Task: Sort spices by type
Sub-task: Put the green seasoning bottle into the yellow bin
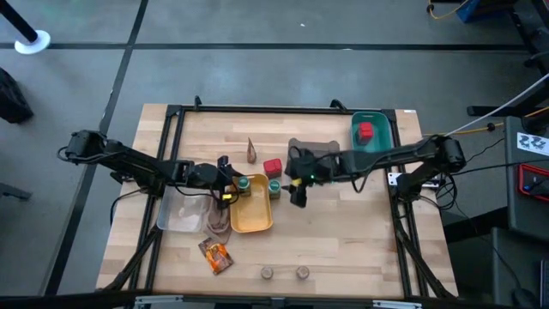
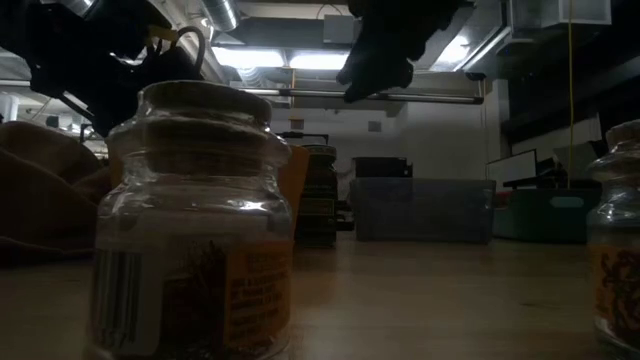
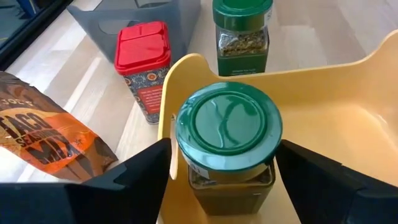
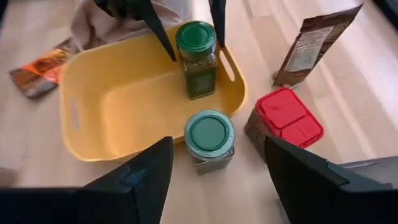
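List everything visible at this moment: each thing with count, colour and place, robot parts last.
Green-lidded jars: 2; one inside the yellow tray between the left gripper's fingers, one on the table just outside the tray's rim.
Red blocks: 2; one on the table beside the yellow tray, one in the teal tray.
Round jars: 2, grey-brown, near table edge.
Orange-brown sachet: 1, near the table's near edge.
Dark sachet: 1, standing behind the red block.
Yellow tray: 1, centre.
Teal tray: 1, far right.
Grey tray: 1, centre back.
Clear tray: 1, left of yellow.
Beige cloth: 1, between clear and yellow trays.
Left gripper: open around the jar.
Right gripper: open, above the table.
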